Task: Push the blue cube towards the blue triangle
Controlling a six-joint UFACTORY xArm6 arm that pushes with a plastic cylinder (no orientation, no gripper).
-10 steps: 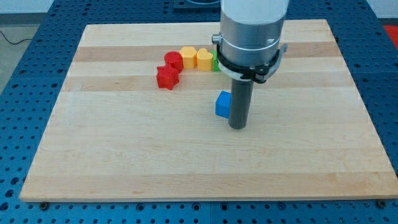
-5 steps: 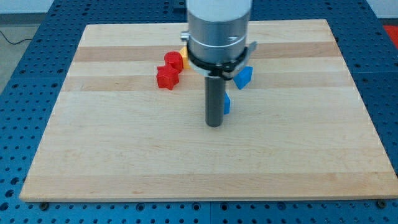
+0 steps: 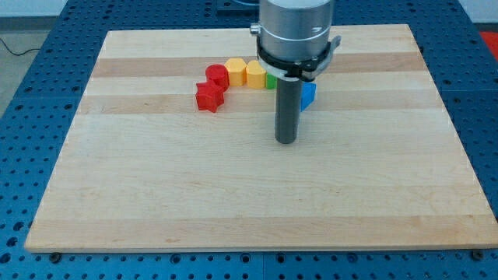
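Observation:
My tip [image 3: 286, 141] rests on the wooden board [image 3: 156, 194] near its middle. One blue block [image 3: 309, 95] shows just to the right of the rod, partly hidden by it; it looks like the blue triangle. The blue cube does not show as a separate block, and it may be hidden behind the rod. The tip is below and slightly to the left of the visible blue block.
A row of blocks lies at the upper left of the rod: a red star-like block [image 3: 208, 97], a red block [image 3: 217, 75], an orange block [image 3: 234, 71], a yellow block [image 3: 254, 73] and a green block [image 3: 271, 80], partly hidden.
The rod moved left, then back to the right and slightly up. The blue cube, seen beside the rod earlier, no longer shows apart from the rod.

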